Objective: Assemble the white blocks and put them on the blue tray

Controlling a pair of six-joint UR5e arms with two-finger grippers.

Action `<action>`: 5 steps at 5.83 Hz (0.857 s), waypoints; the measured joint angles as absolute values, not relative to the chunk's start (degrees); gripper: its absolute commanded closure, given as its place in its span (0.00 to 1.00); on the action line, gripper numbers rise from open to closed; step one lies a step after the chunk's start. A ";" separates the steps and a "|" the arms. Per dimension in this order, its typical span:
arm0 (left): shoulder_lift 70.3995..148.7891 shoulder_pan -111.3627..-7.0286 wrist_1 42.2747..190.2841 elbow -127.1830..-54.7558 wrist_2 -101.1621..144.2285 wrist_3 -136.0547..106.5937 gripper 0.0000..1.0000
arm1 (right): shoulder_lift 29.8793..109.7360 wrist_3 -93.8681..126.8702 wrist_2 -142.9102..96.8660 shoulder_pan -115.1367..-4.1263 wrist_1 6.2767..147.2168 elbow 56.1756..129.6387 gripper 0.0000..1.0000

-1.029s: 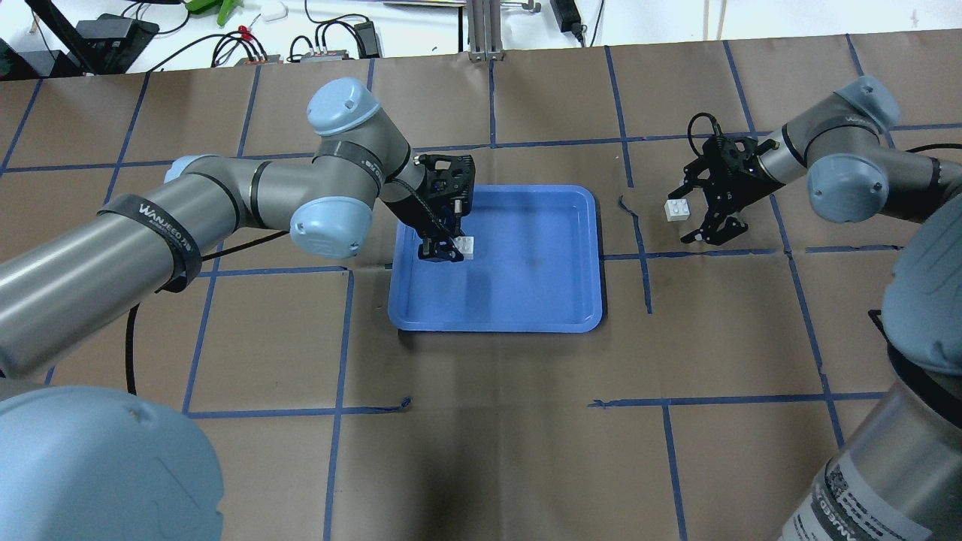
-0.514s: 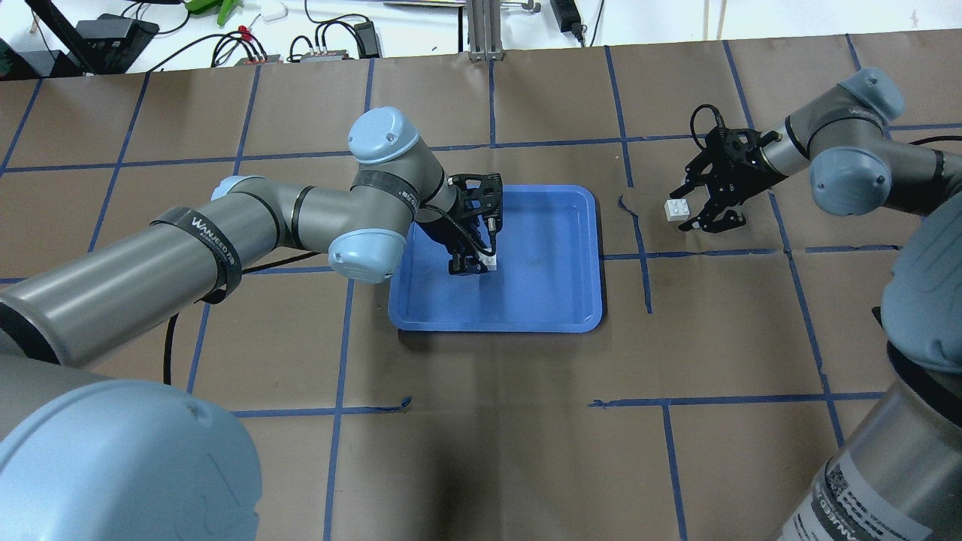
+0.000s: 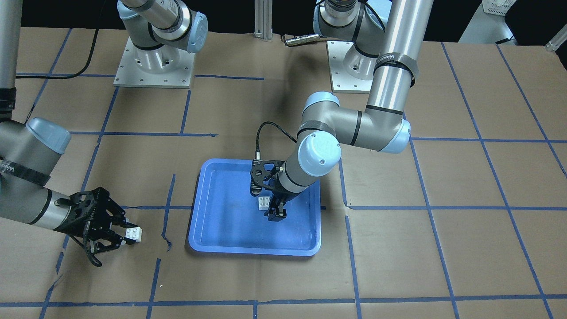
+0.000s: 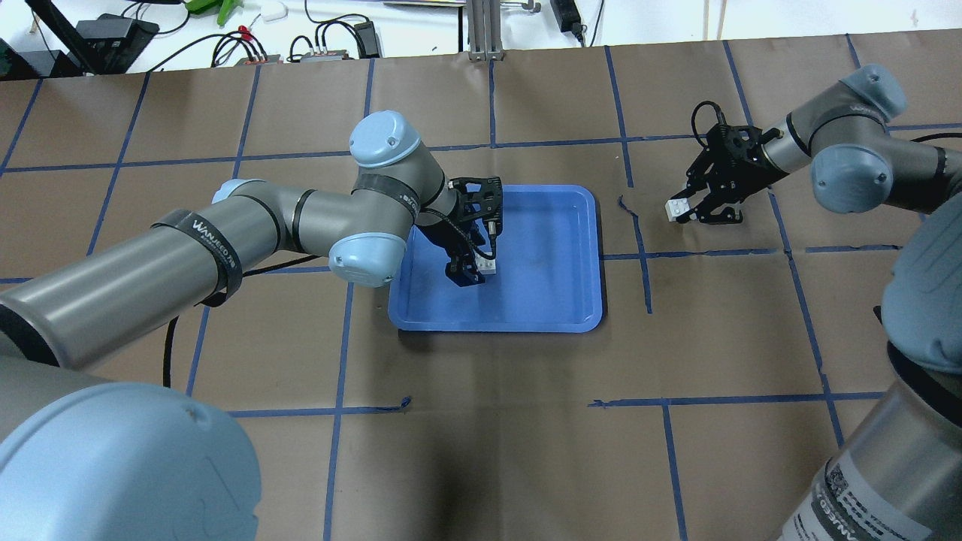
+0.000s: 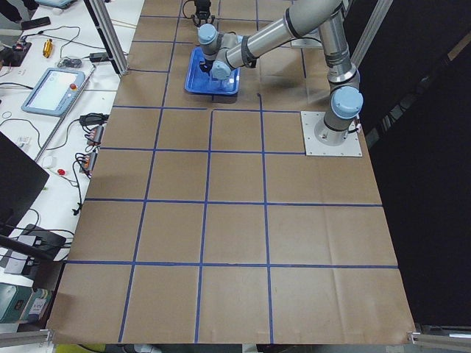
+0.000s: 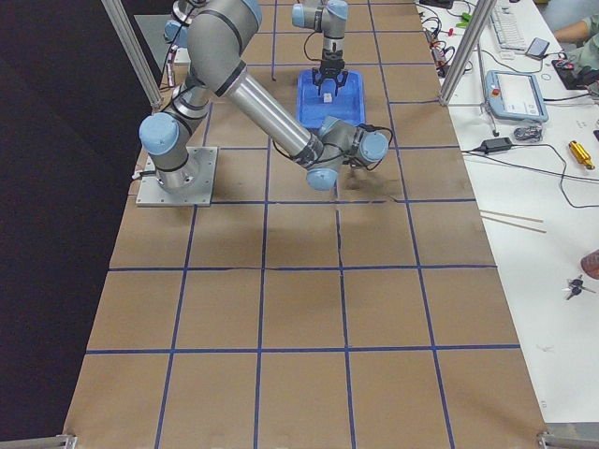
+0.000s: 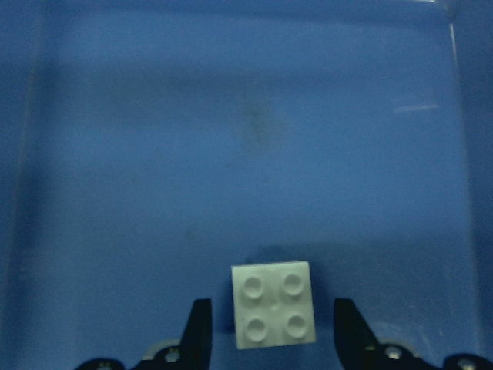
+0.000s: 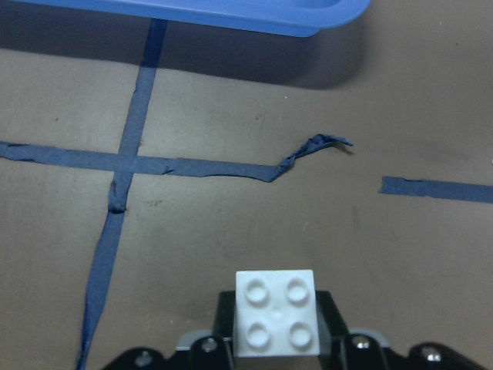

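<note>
The blue tray [image 4: 556, 225] lies mid-table, also in the front view [image 3: 221, 217]. One white block [image 4: 487, 264] rests studs up on its bottom, clear in the left wrist view [image 7: 273, 304]. My left gripper [image 4: 475, 269] is low over it and open, its fingers [image 7: 196, 335] standing either side with gaps. The other white block [image 4: 676, 210] is outside the tray, on the right. My right gripper [image 4: 688, 213] is shut on it; the right wrist view shows that block [image 8: 276, 312] studs up between the pads.
A torn, curled strip of blue tape [image 8: 308, 150] lies on the brown paper between the right gripper and the tray's edge [image 8: 231, 19]. Cables and gear [image 4: 316, 41] sit beyond the table's far edge. Both robot bases [image 3: 153, 66] stand behind the tray.
My left gripper lowered its block into the tray, set it down and opened. My right gripper closed from wide open onto the other block.
</note>
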State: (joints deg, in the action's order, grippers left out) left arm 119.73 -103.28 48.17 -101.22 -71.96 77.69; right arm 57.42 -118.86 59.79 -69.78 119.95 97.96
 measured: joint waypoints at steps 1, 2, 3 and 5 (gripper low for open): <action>117.80 -103.01 50.71 -100.51 -72.03 77.66 0.08 | 57.70 -118.43 59.92 -69.81 119.70 96.76 0.89; 114.75 -102.31 55.44 -99.93 -72.09 77.71 0.07 | 58.29 -116.71 60.05 -69.99 119.12 95.12 0.90; 110.92 -100.93 61.38 -99.65 -72.13 77.79 0.06 | 60.42 -114.18 60.05 -70.32 116.94 94.06 0.90; 102.64 -97.12 72.23 -99.51 -72.11 77.13 0.04 | 66.92 -112.12 58.15 -71.76 110.06 95.11 0.90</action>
State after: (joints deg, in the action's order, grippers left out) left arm 102.64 -97.12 72.23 -99.51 -72.11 77.13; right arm 66.92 -112.12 58.15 -71.76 110.06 95.11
